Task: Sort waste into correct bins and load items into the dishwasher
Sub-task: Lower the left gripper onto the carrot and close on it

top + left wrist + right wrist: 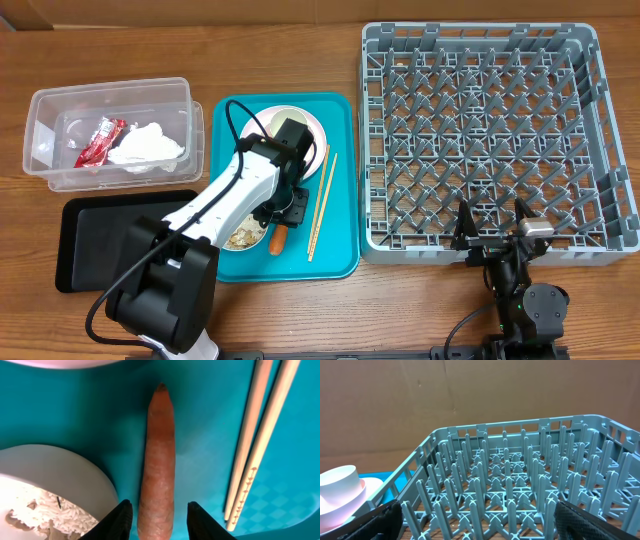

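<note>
**A:** Largest entry?

**B:** Grey dish rack, at the table's right. No dish is seen loaded in it. The right gripper is stationed at its near edge, fingers spread wide, nothing held.

**A:** Next in size?

**B:** Teal tray, centre. To its left the black tray and the clear tub are listed; a red wrapper and a white wad are already lodged in the tub.

**A:** Smaller lots?

**B:** Pale plates and a bowl of rice are kept on the teal tray. The chopsticks are laid side by side along its right half.

**A:** Smallest?

**B:** Carrot, flat on the teal tray between bowl and chopsticks. Its thick end is straddled by the left gripper, fingers partly spread, one on each side (a sliver of teal is shown past both, so no pinch is recorded).

**A:** Step in hand?

**B:** Waste sorting, it is judged: the carrot's pickup. Next, the fingers are to be closed squarely on the carrot, which is then to be lifted clear of the bowl's rim and carried left to a bin. Which bin cannot be told.
</note>
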